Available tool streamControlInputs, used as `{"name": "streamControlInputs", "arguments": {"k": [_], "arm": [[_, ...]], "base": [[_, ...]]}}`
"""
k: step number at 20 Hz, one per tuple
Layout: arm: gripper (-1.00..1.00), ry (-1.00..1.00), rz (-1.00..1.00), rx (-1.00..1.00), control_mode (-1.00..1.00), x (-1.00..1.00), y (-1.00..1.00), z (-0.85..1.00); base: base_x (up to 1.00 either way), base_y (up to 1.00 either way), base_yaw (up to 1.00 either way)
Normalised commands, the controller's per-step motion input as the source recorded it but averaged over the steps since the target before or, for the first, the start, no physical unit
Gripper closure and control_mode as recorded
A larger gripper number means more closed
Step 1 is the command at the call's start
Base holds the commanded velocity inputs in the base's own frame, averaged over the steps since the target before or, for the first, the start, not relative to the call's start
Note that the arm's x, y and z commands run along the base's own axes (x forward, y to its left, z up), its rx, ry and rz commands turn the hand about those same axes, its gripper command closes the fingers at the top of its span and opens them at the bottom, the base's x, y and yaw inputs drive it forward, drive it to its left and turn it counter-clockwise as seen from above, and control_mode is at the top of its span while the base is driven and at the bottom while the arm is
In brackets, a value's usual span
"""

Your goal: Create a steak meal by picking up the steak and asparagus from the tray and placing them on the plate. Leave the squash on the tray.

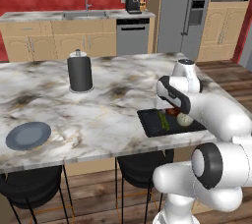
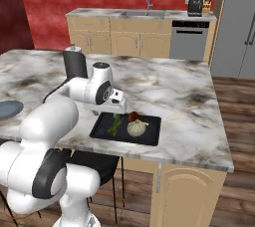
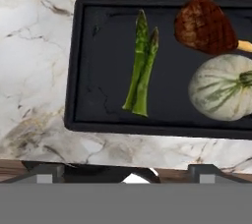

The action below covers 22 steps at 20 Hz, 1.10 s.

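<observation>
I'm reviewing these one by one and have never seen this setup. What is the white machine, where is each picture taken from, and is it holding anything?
It is a rendered kitchen with a white robot arm on a drivable base. Two pictures come from cameras behind the arm, left and right; the third looks along its gripper, open and holding nothing. On the marble counter lies a flat black rectangular tray with green asparagus stalks, a reddish-brown steak and a pale cream squash. A round grey-blue plate waits bare, far to the left. A dark cylindrical canister stands behind.
</observation>
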Motion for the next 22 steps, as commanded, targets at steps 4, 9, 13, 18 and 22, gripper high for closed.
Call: {"name": "streamControlInputs", "arguments": {"k": [4, 9, 13, 18, 22], "arm": [[-1.0, 0.03, 0.0, 0.0, -1.0, 0.42, 0.0, -0.46], [-1.0, 0.05, 0.0, 0.0, -1.0, 0.46, 0.0, -0.49], [-1.0, 0.06, 0.0, 0.0, -1.0, 0.46, 0.0, -0.44], [-1.0, 0.04, -0.01, 0.0, -1.0, 0.44, -0.02, -0.38], [-1.0, 0.03, -0.01, 0.0, -1.0, 0.39, -0.01, -0.39]], "base": [[0.0, 0.0, 0.0], [0.0, 0.0, 0.0], [0.0, 0.0, 0.0], [0.0, 0.0, 0.0], [0.0, 0.0, 0.0]]}}
